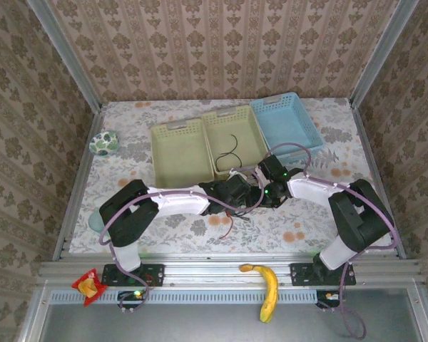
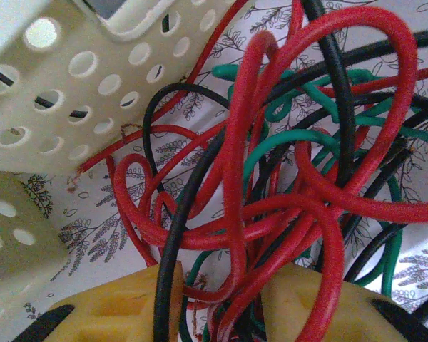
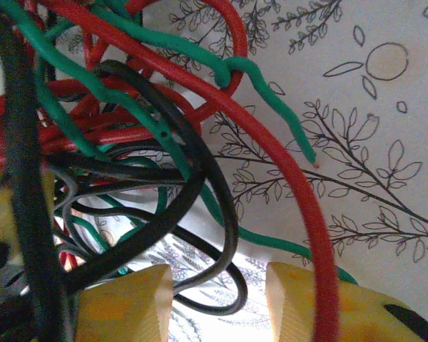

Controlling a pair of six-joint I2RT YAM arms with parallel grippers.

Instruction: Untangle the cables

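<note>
left fingers (image 2: pixel 121 310): strands between them, grasp cannot tell | right fingers (image 3: pixel 128 310): released, straddle black loop (image 3: pixel 197 178), probably to pull it free | cables (image 2: pixel 235 142): one knot on surface (image 3: pixel 385 142), just ahead of both fingers

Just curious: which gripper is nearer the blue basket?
Right. The right gripper sits just before the blue basket's near left corner; the left gripper is further left, before the middle basket.
</note>
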